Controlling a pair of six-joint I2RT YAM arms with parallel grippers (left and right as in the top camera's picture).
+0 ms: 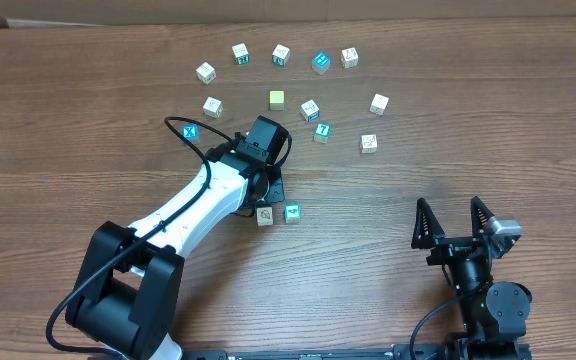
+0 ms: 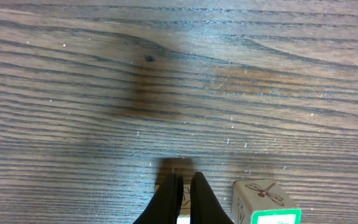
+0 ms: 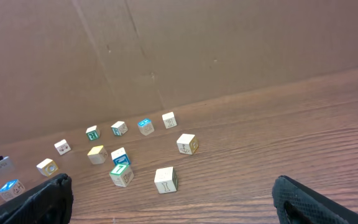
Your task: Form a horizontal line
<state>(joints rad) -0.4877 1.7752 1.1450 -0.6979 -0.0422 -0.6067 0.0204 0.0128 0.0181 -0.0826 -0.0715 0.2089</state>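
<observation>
The horizontal line (image 1: 279, 213) is only half formed: a white-faced cube (image 1: 265, 214) and a teal-green cube (image 1: 292, 211) sit side by side, with a clear gap between them, low in the middle of the wooden surface (image 1: 388, 180). The cube marked 7 (image 1: 322, 130) lies well apart from them, farther up, just below another white cube (image 1: 310, 110). The left gripper (image 2: 182, 186) hangs right over the white-faced cube with its jaws pressed together; nothing can be made out between them. In its wrist view the teal-green cube (image 2: 260, 194) stands just to the right of the fingers. The right gripper (image 1: 453, 222) rests near the lower right edge, its jaws spread wide and empty. A pale-yellow cube (image 1: 277, 99) and a blue cube marked X (image 1: 191, 131) lie among the scattered cubes above.
</observation>
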